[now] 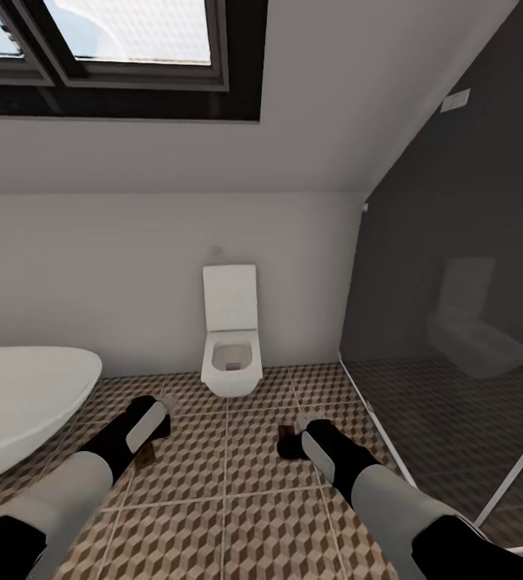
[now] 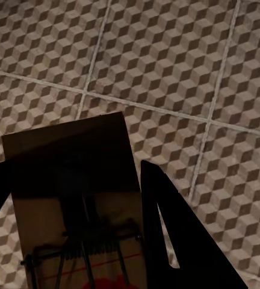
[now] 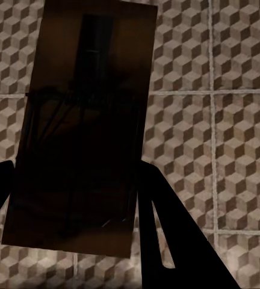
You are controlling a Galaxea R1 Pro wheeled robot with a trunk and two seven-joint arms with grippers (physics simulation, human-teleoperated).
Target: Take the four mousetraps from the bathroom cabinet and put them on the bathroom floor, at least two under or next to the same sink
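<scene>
- L gripper (image 2: 76, 235) was pinching a mousetrap (image 2: 76, 198) w/ dark fingers (image 2: 166, 235) on both sides of the board; metal parts + red spot faced the cam, so it looked gripped by the edges to keep clear of the spring.
- R gripper (image 3: 76, 235) was pinching a second mousetrap (image 3: 82, 132), board in shadow, same edge hold.
- Both traps hung above the bathroom floor (image 1: 245, 451), not touching it; prob carried for placing.
- Head view: both arms low and fwd, L gripper (image 1: 158, 412), R gripper (image 1: 293, 439), traps not clear there.
- Bathtub (image 1: 19, 403) edge near L arm, floor likely drop spot.
- Farther: toilet (image 1: 230, 338) at wall, dark glass shower (image 1: 454, 306) on R.
- Cabinet: can't tell where.
</scene>
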